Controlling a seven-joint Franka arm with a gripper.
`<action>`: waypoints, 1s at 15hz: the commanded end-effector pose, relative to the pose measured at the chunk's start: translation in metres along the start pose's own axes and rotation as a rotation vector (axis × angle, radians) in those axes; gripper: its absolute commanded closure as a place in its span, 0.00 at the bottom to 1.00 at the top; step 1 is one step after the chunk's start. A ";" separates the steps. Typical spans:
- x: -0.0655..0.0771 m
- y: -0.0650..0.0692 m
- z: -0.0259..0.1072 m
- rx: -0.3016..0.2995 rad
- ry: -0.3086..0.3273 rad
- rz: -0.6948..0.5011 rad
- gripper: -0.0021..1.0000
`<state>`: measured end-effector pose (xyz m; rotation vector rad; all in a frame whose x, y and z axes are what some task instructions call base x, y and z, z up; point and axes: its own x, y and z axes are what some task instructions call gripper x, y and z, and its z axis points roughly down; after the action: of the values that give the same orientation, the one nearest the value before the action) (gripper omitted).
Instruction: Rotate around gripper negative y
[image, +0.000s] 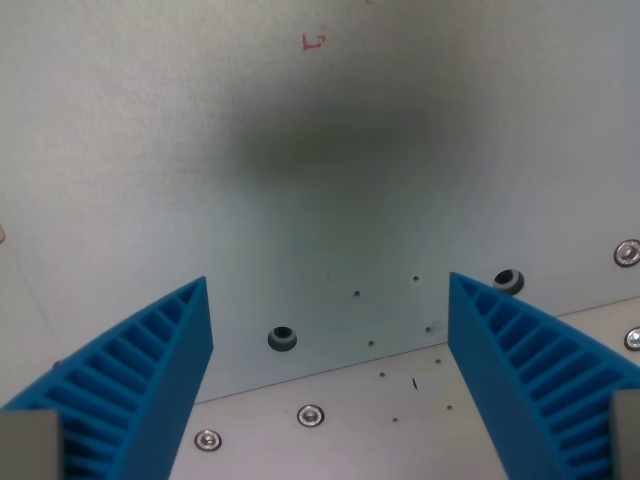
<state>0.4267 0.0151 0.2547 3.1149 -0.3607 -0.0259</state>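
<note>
- Gripper (330, 330) stands wide open, nothing between the two blue fingers; bare surface shows through the gap.
- Left finger (135, 395) fills the lower left of the frame, right finger (540, 385) the lower right. Both are ribbed, with the ribs facing outward and the flat inner faces toward the centre.
- Grey finger mounts are cut off at the bottom left corner and at the bottom right edge.
- No object in the task to locate; the only task item is the gripper itself, and it sits at the bottom of the wrist view pointing at the panel.
- Pale grey panel (200, 150) takes up most of the frame, from the top down to a seam running from lower left up toward the right edge.
- Below that seam sits a lighter metal plate (350, 440), bottom centre, between the fingers.
- Two dark round holes in the panel: one (283, 338) just right of the left finger, one (508, 281) just above the tip of the right finger.
- Screw heads on the plate: two at bottom centre (311, 414) and (207, 439), one more near the right edge (627, 252), and (633, 339) another above it on the panel.
- Several small dark dots scattered across centre frame between the fingers, on both panel and plate.
- Small red mark (314, 41) on the panel, upper centre.
- Soft dark shadow (340, 140) across upper centre of the panel, blurred edges.
- Whether the fingers touch the surface cannot be told from this view.
</note>
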 end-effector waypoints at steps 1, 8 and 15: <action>0.000 0.000 -0.002 0.001 -0.007 0.000 0.00; 0.000 0.000 -0.002 0.001 -0.089 0.000 0.00; 0.000 0.000 -0.002 0.001 -0.170 0.000 0.00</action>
<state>0.4209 0.0151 0.2506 3.1105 -0.3612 -0.0783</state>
